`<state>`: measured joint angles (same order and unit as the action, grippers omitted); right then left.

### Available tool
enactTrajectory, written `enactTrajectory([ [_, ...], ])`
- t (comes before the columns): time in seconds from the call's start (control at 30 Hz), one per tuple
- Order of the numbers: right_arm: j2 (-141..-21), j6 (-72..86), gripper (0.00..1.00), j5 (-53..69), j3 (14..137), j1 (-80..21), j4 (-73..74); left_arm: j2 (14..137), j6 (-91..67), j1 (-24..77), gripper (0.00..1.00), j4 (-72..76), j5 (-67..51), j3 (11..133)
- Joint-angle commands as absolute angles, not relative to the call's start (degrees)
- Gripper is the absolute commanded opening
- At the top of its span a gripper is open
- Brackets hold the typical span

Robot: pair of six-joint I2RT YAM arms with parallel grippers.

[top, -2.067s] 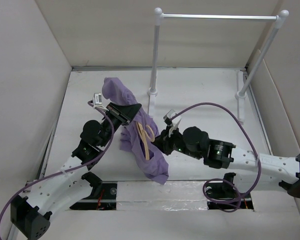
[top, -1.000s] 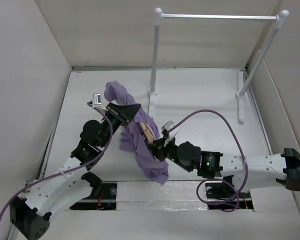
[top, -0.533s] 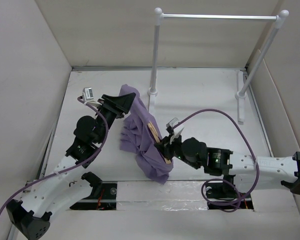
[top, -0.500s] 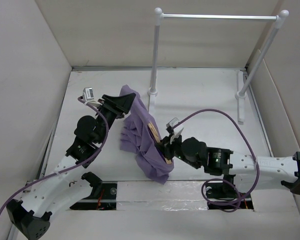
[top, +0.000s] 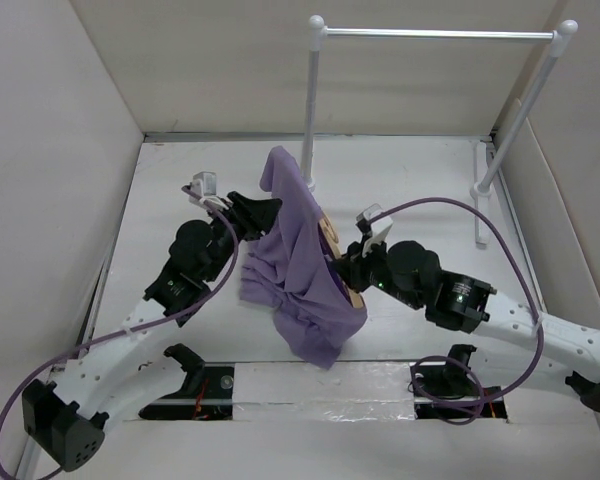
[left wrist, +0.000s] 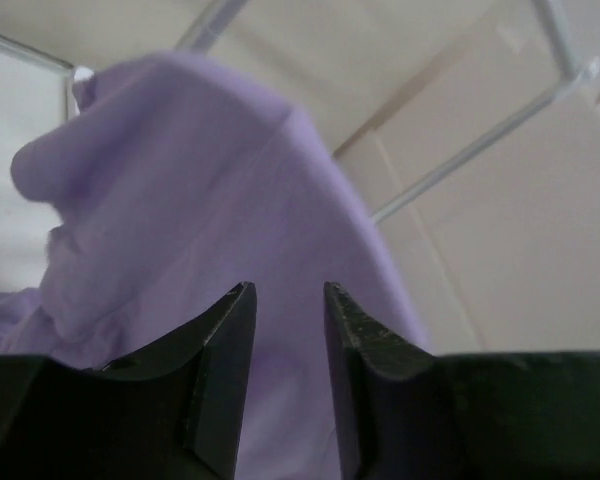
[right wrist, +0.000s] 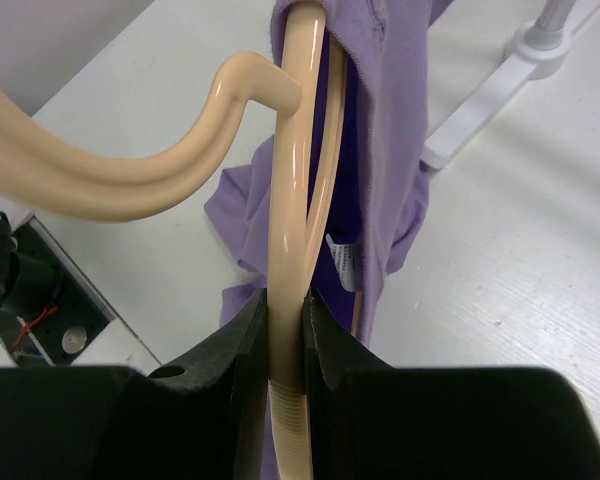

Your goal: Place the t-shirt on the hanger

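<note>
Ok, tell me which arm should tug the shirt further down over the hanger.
Left, probably. The right end effector is shut on the hanger, busy holding it up. The left end effector faces the t-shirt with jaws apart, gripping nothing, free to tug.

Right gripper [right wrist: 285,308]: black fingers pinch the hanger's arm from both sides.
Hanger [right wrist: 291,190]: pale beige, its arm runs up from the jaws and its hook [right wrist: 130,190] curls off to the left.
T-shirt [right wrist: 392,120]: purple, draped over the hanger's far end, folds hanging to the right and behind.
Label [right wrist: 342,258]: white, inside the shirt, just beside the hanger.
Rack foot [right wrist: 500,80]: white, upper right, standing on the white table [right wrist: 500,270].
</note>
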<state>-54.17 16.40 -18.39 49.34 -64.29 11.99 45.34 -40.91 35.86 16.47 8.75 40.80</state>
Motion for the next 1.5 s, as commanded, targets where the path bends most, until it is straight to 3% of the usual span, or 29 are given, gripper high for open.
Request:
enactTrajectory([
  [0.0,-53.0,13.5,0.0,-12.6,56.0,-59.8,14.6,49.9,-34.9,36.6,0.38,19.5,-2.7,41.0],
  [0.23,-53.2,12.6,0.0,-6.9,62.7,-54.3,20.0,51.4,-31.8,38.8,0.56,22.6,6.6,41.6],
  [0.37,-53.0,12.2,0.0,-4.7,64.9,-52.8,22.3,54.8,-28.6,38.8,0.58,26.8,9.8,43.1],
  [0.6,-53.4,12.2,0.0,-3.3,66.5,-51.7,25.0,61.7,-23.3,38.2,0.59,32.4,5.7,48.0],
  [0.8,-52.8,12.4,0.0,-3.1,66.7,-51.7,25.9,62.8,-22.9,38.2,0.31,34.7,5.5,49.0],
  [0.93,-53.0,12.6,0.0,-3.1,67.1,-51.2,26.2,62.9,-22.8,38.2,0.04,34.5,5.4,49.6],
  [1.0,-53.0,12.7,0.0,-3.3,67.1,-51.2,26.3,62.8,-23.0,38.2,0.0,35.2,5.1,49.2],
  [1.1,-52.7,12.8,0.0,-3.0,66.8,-51.2,26.0,63.2,-23.0,38.2,0.0,34.4,3.0,49.8],
  [1.13,-53.2,12.9,0.0,-3.0,67.0,-51.2,26.3,63.1,-23.0,38.2,0.06,34.5,1.4,49.7],
  [1.17,-53.2,12.7,0.0,-3.2,67.1,-51.2,26.5,62.8,-23.0,38.2,0.22,34.5,0.6,49.3],
  [1.27,-53.2,12.6,0.0,-2.6,67.8,-51.2,26.9,63.0,-22.1,38.2,0.37,33.1,-2.0,49.4],
  [1.47,-53.4,12.6,0.0,-0.6,69.8,-50.4,27.2,66.7,-20.0,38.2,0.37,29.8,-2.8,52.9],
])
